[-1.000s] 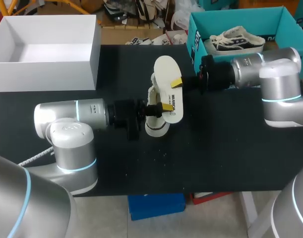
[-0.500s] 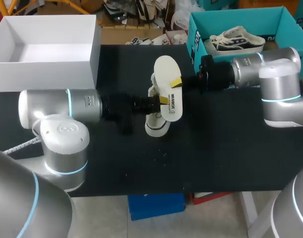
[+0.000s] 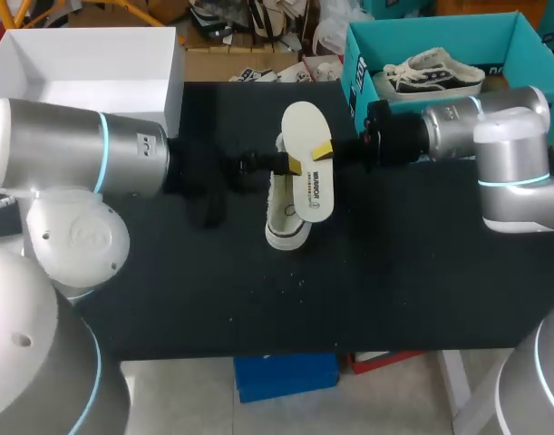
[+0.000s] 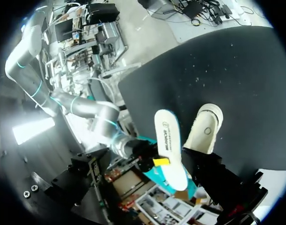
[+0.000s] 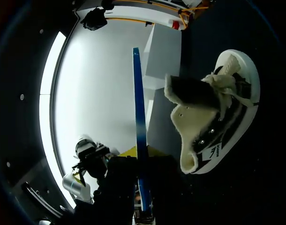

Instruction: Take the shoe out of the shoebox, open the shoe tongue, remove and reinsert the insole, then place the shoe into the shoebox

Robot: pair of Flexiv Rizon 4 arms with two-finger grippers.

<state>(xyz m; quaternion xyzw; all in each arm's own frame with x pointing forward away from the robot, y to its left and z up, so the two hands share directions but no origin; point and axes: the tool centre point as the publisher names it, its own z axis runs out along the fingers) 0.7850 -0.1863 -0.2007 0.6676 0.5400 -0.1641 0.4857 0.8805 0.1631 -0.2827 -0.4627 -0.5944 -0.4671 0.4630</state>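
White insole (image 3: 302, 122), blue underneath, hangs aloft; cream shoe (image 3: 286, 227) lies just below it.

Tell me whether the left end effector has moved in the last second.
Yes. The left end effector has shifted along the shoe, from beside its middle toward its far end, nearer the white box.

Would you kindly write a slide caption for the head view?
Right claw holds the removed insole beside the shoe on the black table.
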